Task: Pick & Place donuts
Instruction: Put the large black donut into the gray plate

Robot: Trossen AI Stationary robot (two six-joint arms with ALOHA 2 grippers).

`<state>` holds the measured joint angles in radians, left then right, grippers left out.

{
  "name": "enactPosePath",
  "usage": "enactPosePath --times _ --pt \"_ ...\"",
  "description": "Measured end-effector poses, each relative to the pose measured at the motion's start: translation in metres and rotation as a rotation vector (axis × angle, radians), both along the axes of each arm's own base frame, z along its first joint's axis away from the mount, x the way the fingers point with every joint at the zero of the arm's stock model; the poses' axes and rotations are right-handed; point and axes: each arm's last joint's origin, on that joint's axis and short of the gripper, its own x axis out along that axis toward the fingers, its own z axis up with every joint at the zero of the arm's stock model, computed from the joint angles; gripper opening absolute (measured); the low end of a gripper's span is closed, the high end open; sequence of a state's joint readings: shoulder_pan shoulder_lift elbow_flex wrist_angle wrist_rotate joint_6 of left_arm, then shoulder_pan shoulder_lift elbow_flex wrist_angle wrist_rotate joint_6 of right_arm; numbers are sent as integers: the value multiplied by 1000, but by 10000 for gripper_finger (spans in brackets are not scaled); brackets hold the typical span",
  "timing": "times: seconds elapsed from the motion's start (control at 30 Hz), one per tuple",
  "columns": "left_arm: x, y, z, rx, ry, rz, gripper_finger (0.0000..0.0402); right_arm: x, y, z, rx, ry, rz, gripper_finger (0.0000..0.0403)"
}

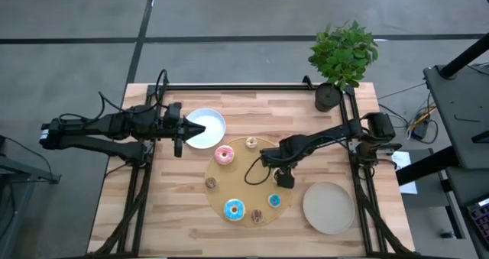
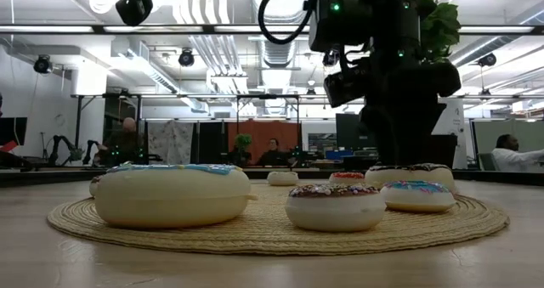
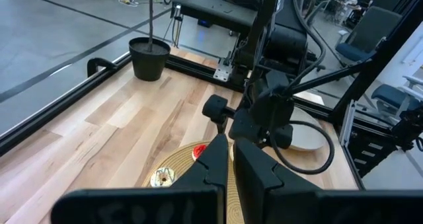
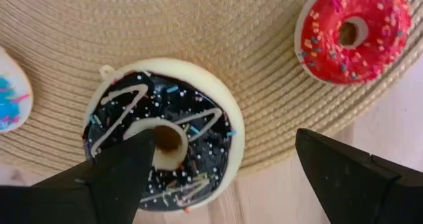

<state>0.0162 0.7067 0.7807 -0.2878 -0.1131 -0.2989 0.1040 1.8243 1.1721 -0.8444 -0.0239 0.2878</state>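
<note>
Chocolate donut point(image 4: 165, 137) near woven mat point(image 4: 218, 32) edge, bare wood beyond. Right gripper point(image 4: 225, 159) spread wide, straddling donut. Left gripper point(image 1: 180, 129) closed, empty.

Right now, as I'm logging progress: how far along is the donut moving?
Done: nothing visible; the white plate and the beige plate hold no donuts.
In hand: the right end effector is open over the chocolate donut, not closed on it.
Left: the pink donut, blue donut, red donut and the small ones lie on the woven board. The left end effector waits shut over the white plate.
</note>
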Motion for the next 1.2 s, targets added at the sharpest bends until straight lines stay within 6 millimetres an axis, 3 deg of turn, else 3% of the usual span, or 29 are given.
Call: enactPosePath --times 0.33,0.87,1.2 --pt "0 0 0 0 0 -1 0 1 0 -6 1 14 1 350" --pt "0 0 0 0 1 0 0 1 1 -5 9 13 1 227" --pt "0 0 0 0 1 -1 0 1 1 -5 9 12 1 172"
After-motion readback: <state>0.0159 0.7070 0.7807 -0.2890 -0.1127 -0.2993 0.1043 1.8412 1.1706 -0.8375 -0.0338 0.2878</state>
